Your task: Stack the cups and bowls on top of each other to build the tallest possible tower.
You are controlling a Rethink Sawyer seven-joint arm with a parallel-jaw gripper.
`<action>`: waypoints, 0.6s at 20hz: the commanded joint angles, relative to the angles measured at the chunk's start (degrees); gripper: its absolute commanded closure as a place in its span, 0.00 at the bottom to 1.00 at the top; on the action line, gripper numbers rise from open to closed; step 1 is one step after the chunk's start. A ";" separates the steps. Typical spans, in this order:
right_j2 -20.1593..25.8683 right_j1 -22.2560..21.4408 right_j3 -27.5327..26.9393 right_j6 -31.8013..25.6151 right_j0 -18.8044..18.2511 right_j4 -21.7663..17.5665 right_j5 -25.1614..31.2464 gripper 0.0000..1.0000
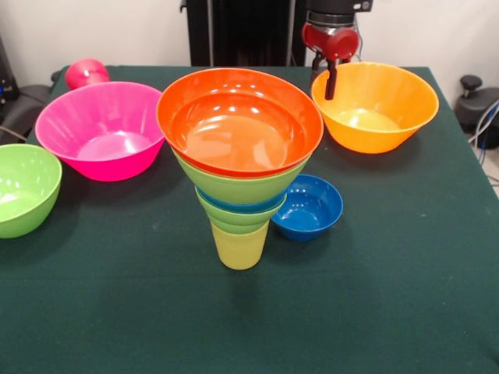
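Observation:
The tower stands mid-table: a pale yellow cup (pixel 240 246) at the base, then small green bowls (pixel 238 216), a blue bowl edge (pixel 242 206), a larger lime green bowl (pixel 242 187) and a wide orange-red bowl (pixel 239 121) on top. My gripper (pixel 324 84) hangs at the near-left rim of a yellow-orange bowl (pixel 378 109) at the back right, level with the rim. A red cup (pixel 86 72) sits at the back left, behind a big pink bowl (pixel 105 131). A dark blue bowl (pixel 310 206) lies right beside the tower's base.
A lime green bowl (pixel 23 188) sits at the left edge of the green table cloth (pixel 374 296). The pedestal (pixel 238 31) stands behind the table. Dark equipment lies off both far corners.

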 commanded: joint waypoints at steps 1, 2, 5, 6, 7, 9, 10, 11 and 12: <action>7.21 1.25 -4.84 -5.09 -0.55 1.41 2.18 0.00; 7.14 1.38 -4.94 -5.04 -0.44 1.42 1.99 0.00; 8.11 1.36 -5.11 -5.38 -0.85 1.30 2.69 0.00; 8.22 1.35 -5.12 -5.38 -0.82 1.36 2.81 0.00; 8.54 1.38 -5.29 -5.51 -0.94 1.43 3.21 0.00; 8.54 1.73 -5.77 -5.49 -0.68 1.71 3.56 0.00; 8.43 1.90 -5.96 -5.44 -0.48 1.77 3.55 1.00; 8.40 1.95 -6.02 -5.47 -0.42 1.75 3.58 1.00; 8.38 2.01 -6.08 -5.50 -0.36 1.73 3.61 1.00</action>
